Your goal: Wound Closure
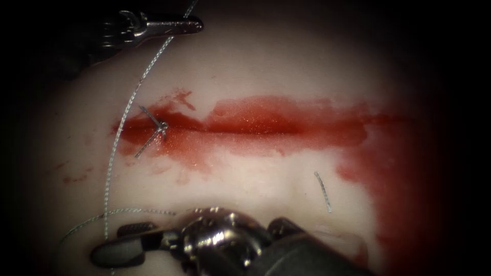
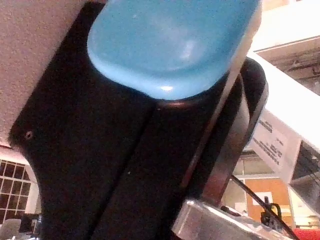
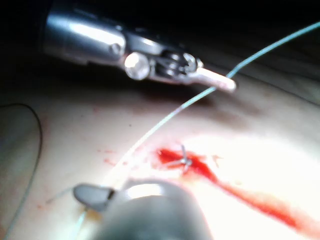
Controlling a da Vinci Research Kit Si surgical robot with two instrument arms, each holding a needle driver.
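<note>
Thread (image 1: 123, 120) runs far-to-near left of the knot (image 1: 162, 125), clamped by the left tool (image 1: 192, 24); right tool (image 1: 110, 253) seems open beside it.

Two tools (image 1: 192, 24) (image 1: 115, 250), one thread (image 1: 120, 130), one knot (image 1: 162, 125), one cut end of thread (image 1: 322, 191).

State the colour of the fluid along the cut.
Red fluid along the cut, clearest in the endoscope view.

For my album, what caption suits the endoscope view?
Only the left gripper holds the thread beside a knot at the cut's left end.
</note>
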